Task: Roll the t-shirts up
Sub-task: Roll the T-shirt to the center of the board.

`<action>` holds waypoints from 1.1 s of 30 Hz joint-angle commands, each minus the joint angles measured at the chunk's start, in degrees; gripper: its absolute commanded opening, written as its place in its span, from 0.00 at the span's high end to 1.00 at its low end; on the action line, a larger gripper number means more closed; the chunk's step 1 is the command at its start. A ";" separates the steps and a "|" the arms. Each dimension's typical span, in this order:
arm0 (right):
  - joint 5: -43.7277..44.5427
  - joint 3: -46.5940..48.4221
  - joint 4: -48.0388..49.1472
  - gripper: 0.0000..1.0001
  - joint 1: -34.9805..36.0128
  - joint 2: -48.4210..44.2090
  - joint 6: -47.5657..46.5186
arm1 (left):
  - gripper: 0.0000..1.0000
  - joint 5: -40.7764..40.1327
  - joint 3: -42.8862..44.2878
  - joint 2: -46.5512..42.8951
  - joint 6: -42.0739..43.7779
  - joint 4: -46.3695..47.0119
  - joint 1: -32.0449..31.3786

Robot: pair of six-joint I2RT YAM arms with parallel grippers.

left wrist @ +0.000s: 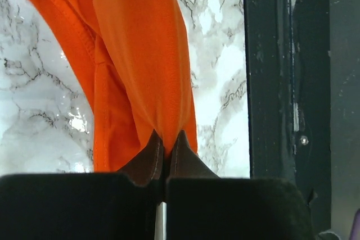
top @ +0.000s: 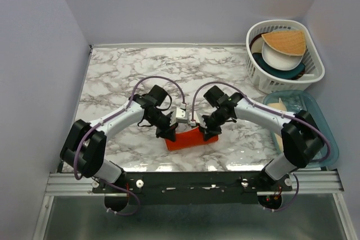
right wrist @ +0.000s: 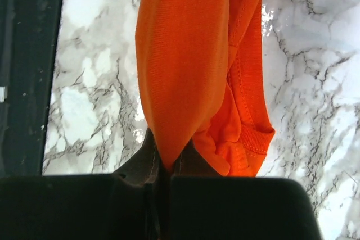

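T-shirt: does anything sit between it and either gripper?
Nothing visible does. The left gripper and the right gripper are each shut directly on a fold of the orange t-shirt, with the marble table beneath.

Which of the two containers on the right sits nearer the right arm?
The blue-green tub, beside that arm's elbow; the white slotted basket stands farther back.

The left arm (top: 121,117) and right arm (top: 261,113) angle inward to the lower centre of the frame. The left gripper (top: 168,133) and right gripper (top: 211,134) sit near each other, jaws pinched tight on the t-shirt (top: 188,139)
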 commanded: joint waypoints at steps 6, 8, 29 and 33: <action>-7.20 15.70 -27.52 0.99 -4.87 17.55 -6.56 | 1.00 -1.18 2.07 4.56 4.29 -12.71 2.72; -7.73 18.17 -30.41 0.99 -5.22 21.92 -6.74 | 1.00 -1.80 1.99 5.79 3.85 -11.22 3.42; -5.98 43.67 -43.97 0.99 -8.65 47.78 -4.20 | 0.57 -12.51 13.40 11.16 6.22 -14.28 12.21; -4.57 46.13 -43.97 0.99 -9.18 50.77 -1.30 | 0.59 -11.58 17.54 7.56 9.47 -17.62 11.95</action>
